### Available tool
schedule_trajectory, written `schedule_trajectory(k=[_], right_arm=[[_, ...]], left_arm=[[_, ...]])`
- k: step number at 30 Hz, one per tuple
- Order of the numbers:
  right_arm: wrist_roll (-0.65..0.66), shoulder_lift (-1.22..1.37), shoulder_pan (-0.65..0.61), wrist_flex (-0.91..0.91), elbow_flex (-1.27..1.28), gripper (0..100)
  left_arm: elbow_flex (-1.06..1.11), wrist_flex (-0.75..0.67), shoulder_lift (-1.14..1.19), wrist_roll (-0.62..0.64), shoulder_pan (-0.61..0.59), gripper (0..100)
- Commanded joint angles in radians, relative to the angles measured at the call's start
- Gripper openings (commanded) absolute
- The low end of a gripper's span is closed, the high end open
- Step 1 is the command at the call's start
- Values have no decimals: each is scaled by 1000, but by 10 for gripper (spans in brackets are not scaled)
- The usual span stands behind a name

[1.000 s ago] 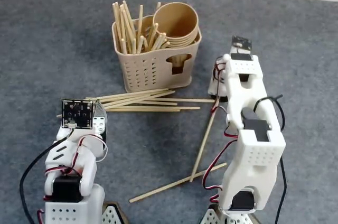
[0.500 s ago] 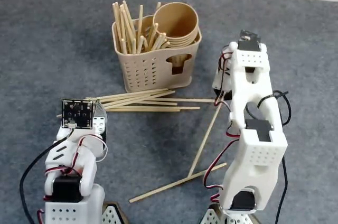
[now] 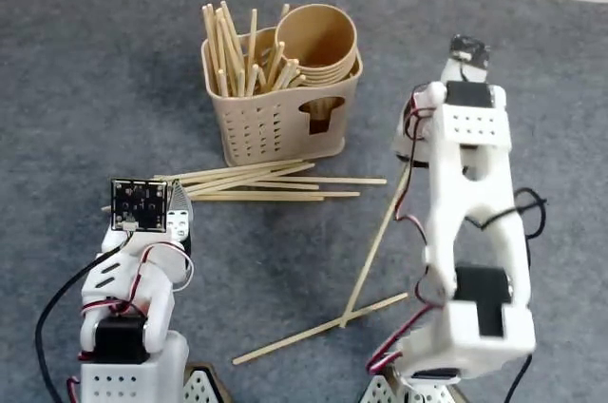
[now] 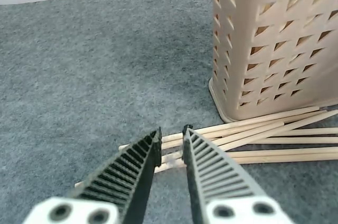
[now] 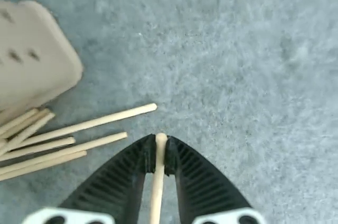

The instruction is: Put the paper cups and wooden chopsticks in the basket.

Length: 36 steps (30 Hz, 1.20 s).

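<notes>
Loose chopstick (image 3: 313, 331) lies nearest on grey carpet (image 3: 85, 89). Right gripper (image 5: 157, 142) pinches held chopstick (image 5: 156, 182); left gripper (image 4: 171, 135), narrowly parted, over chopstick pile (image 4: 264, 139). Beyond, just behind pile: basket (image 3: 275, 127) holding paper cups (image 3: 318, 37), upright chopsticks (image 3: 228, 47).

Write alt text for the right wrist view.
The right gripper has its black ribbed jaws shut on a pale wooden chopstick over a grey carpeted table. Loose wooden chopsticks lie beside a corner of the beige plastic basket.
</notes>
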Motion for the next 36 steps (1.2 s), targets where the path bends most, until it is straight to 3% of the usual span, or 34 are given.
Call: schedule_trajectory(k=[1, 4, 13, 30, 36], right_arm=[[8, -157, 4, -13, -1, 6], [8, -246, -1, -19, 1, 6], [11, -460, -174, -36, -10, 6], [18, -704, -461, -685, -25, 6], [166, -704, -461, -895, -22, 6]], left_arm=[[-2, -21, -8, -9, -10, 84], [-2, -21, -8, -9, -10, 84], [-2, -21, -8, -9, -12, 84], [-2, -21, -8, -9, -12, 83], [-2, -21, -8, -9, -12, 83]])
